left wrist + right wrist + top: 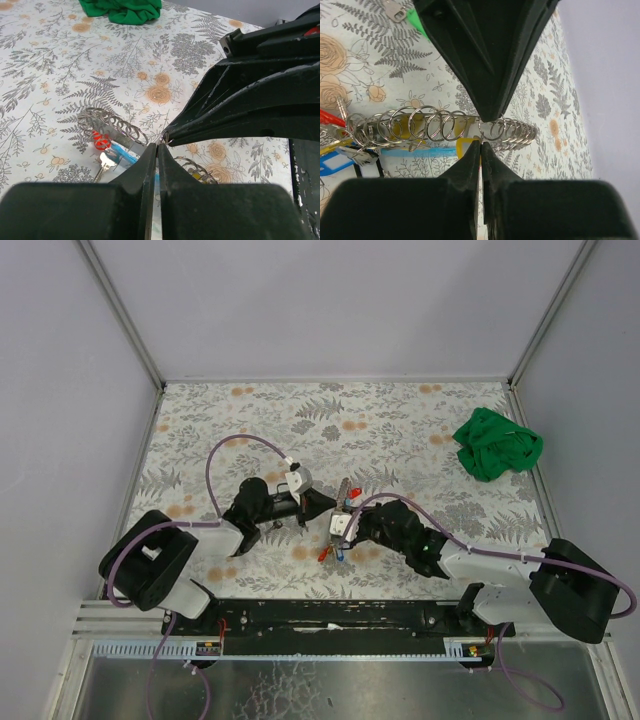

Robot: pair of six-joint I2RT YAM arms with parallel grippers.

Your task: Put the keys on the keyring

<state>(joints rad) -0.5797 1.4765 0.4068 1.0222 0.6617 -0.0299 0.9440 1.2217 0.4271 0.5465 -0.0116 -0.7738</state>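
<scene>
The green key (pixel 418 23) is mostly hidden behind the left fingers (pixel 475 75). The yellow key (pixel 464 145) is partly behind the right fingers (pixel 466 167). The top edge cuts off the green cloth (pixel 125 10).

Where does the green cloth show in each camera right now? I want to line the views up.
Top external: the green cloth lies at the far right, in the upper half.
Left wrist: at the top edge, left of centre, partly cut off.
Right wrist: not in it.
Shared landmark: the row of metal rings, near the middle of both wrist views; from above it is a small grey strip between the grippers.
</scene>
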